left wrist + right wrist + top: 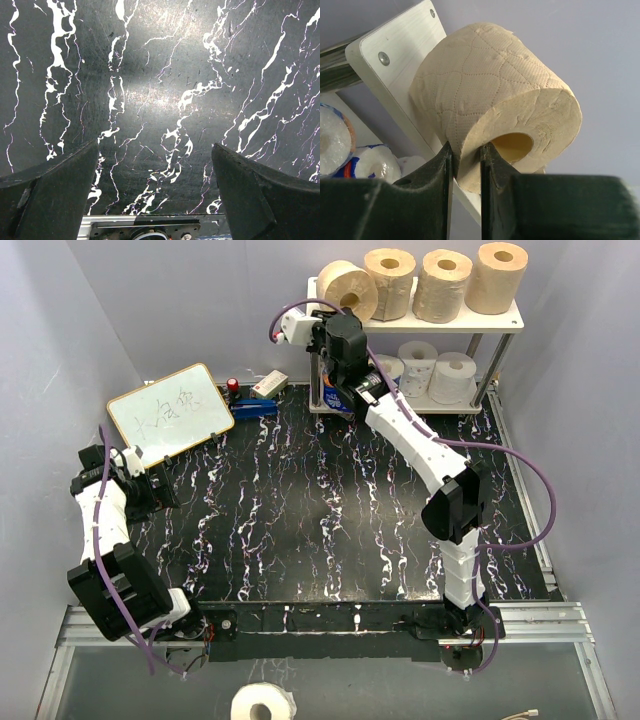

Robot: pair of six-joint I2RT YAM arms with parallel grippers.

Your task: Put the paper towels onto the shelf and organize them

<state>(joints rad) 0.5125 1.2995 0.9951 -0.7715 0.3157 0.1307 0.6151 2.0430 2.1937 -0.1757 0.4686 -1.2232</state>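
My right gripper (337, 312) is shut on the wall of a tan paper towel roll (346, 287), one finger inside its core, holding it tilted over the left end of the shelf's cream top board (440, 323). In the right wrist view the roll (495, 100) rests against the board's edge (395, 47). Three more tan rolls (443, 284) stand upright on the top board. Two white rolls (452, 375) stand on the lower board. A blue-and-white wrapped roll (335, 142) shows below. My left gripper (155, 195) is open and empty above the black marbled table (160, 90).
A white writing board with a wooden frame (170, 410) lies at the back left, with small items (255, 395) beside it. Another white roll (262, 703) sits below the table's near edge. Grey walls close in the back and sides.
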